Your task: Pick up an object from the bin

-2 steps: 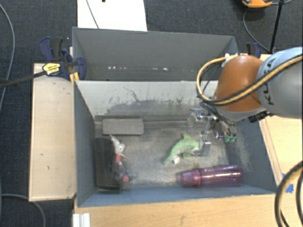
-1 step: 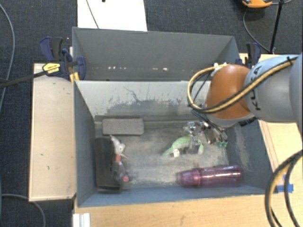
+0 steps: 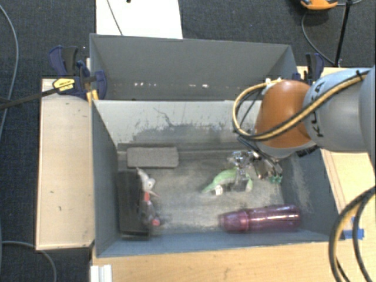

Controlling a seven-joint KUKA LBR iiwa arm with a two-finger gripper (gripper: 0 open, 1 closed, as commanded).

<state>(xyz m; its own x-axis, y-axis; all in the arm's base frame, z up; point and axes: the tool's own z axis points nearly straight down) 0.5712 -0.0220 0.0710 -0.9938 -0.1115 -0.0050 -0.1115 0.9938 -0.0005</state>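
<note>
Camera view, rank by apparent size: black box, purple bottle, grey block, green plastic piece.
1-2. black box and purple bottle: these look about alike, so no ranking between them.
3. grey block.
4. green plastic piece, the smallest.

Light: even, moderately bright, from overhead.
Glare: small white glints along the bin's [image 3: 188, 69] back wall.
Shadow: faint, soft, along the floor's far edge.
</note>
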